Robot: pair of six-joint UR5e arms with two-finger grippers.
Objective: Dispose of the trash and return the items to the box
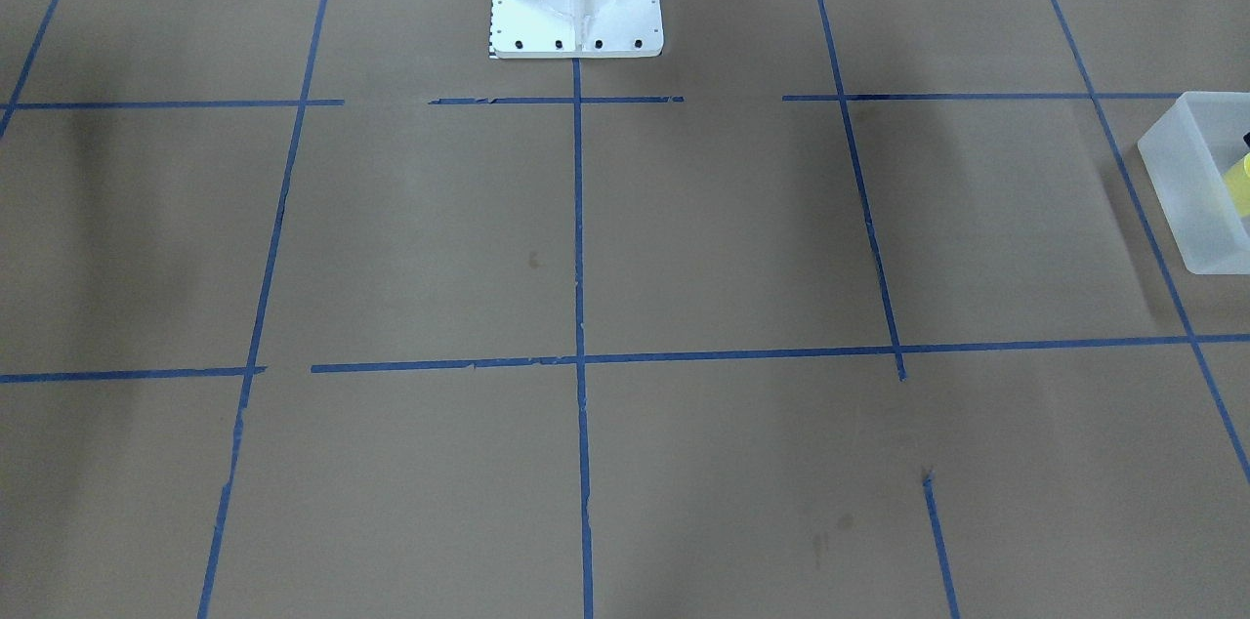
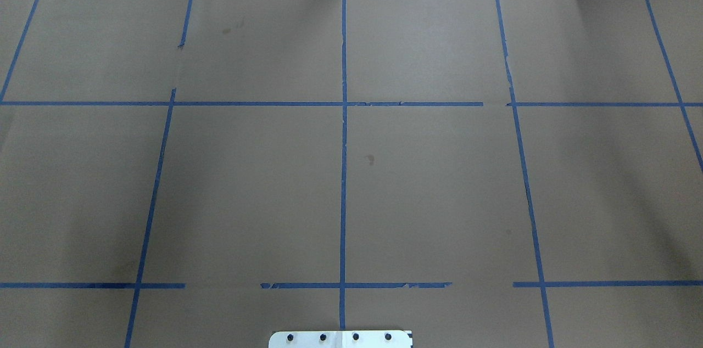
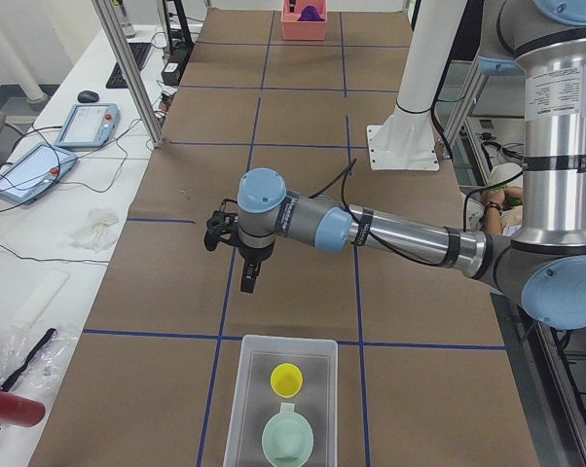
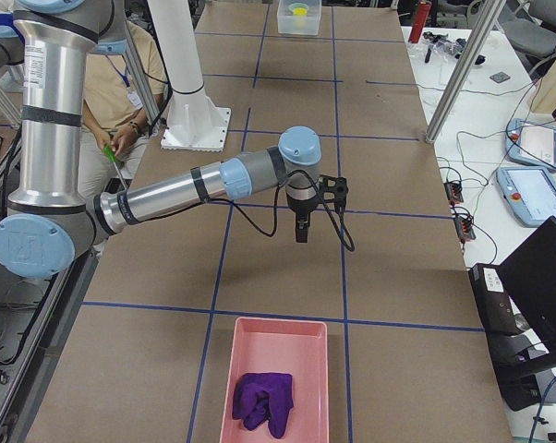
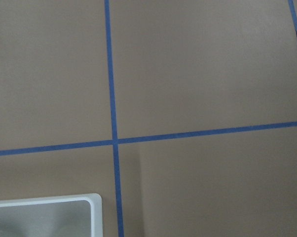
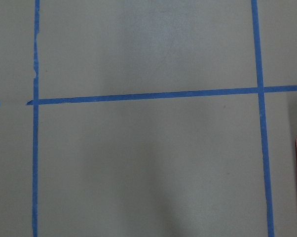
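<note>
Nearest the lens at the table's left end we log the box (image 3: 285, 341), a frosted white tub with straight walls. Contents, two items: one bright-yellow cup (image 3: 286, 377), upright with its mouth up, toward the far side of the tub; one pale mint-green bowl (image 3: 287, 440), also mouth up, on the near side, just beside the cup. Handling, as we judge it: both are light, stiff, thin-walled plastic, smooth and apt to slip, though not fragile. The cup is best pinched across its rim, one finger inside and one outside. The bowl looks too wide to span, so we would take it by the rim wall likewise. With both already lying in the tub, we judge that part of the task done. We note the left gripper (image 3: 246, 286) hanging above bare table (image 3: 293, 117) just beyond the box, pointing down; whether its fingers are apart or together we cannot tell. At the right end we list a pink tray (image 4: 230, 378) holding a crumpled purple cloth (image 4: 264, 401), and the right gripper (image 4: 300, 235) above the table beyond it, its state likewise beyond telling.
</note>
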